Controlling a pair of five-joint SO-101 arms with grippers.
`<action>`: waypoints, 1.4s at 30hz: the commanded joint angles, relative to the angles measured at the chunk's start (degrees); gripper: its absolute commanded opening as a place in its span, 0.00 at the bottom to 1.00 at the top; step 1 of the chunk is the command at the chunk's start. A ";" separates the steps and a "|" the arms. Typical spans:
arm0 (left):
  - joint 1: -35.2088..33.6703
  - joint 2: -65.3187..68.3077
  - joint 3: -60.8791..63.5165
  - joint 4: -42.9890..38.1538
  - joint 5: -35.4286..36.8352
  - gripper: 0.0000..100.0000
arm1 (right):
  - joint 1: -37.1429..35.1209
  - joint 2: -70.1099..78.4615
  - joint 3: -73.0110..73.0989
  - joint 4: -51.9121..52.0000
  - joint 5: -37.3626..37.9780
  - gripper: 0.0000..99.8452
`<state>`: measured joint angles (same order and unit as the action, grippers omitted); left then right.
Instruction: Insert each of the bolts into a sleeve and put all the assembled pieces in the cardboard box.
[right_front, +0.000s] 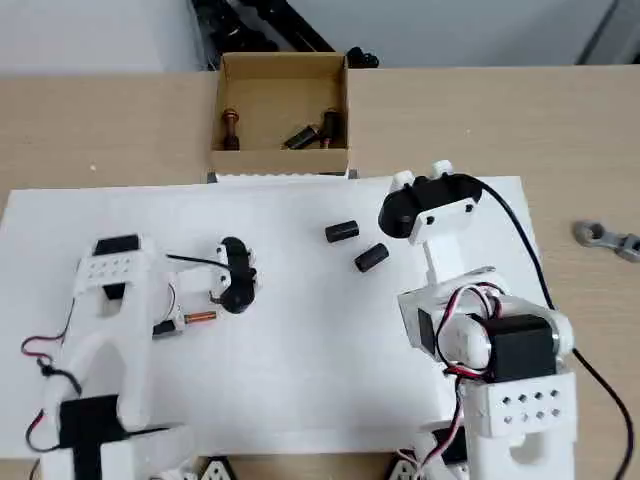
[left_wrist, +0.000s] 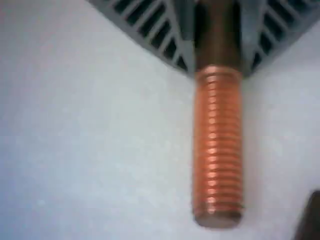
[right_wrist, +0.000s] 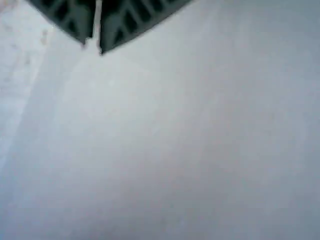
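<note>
In the left wrist view, my left gripper (left_wrist: 217, 55) is shut on a copper bolt (left_wrist: 218, 145), whose threaded end sticks out over the white sheet. From above, this bolt (right_front: 201, 317) lies level just above the sheet at the left, with the left gripper (right_front: 170, 326) at its head. Two black sleeves (right_front: 341, 232) (right_front: 371, 257) lie on the sheet's middle. My right gripper (right_front: 394, 214) hangs just right of them; its fingers (right_wrist: 75, 20) are shut on nothing. The cardboard box (right_front: 282, 158) stands at the back, with several assembled pieces (right_front: 312, 133) inside.
A white sheet (right_front: 300, 370) covers the wooden table. A metal tool (right_front: 604, 237) lies on the bare wood at the far right. Dark equipment (right_front: 250, 25) stands behind the box. Cables run from both arms across the sheet.
</note>
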<state>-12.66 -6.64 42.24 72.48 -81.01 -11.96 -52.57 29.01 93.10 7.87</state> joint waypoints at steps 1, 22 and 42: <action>-0.18 0.35 3.38 -5.45 -1.58 0.01 | 0.57 -0.22 -0.35 -0.75 0.62 0.00; -1.49 -0.18 -16.75 19.78 2.55 0.27 | 0.66 -0.66 1.32 -0.92 0.70 0.00; -0.35 -0.26 -34.77 27.87 90.29 0.27 | 0.31 -0.75 1.32 -1.80 0.70 0.00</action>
<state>-13.80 -5.67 9.54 98.77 -6.64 -11.96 -52.57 30.59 92.40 7.87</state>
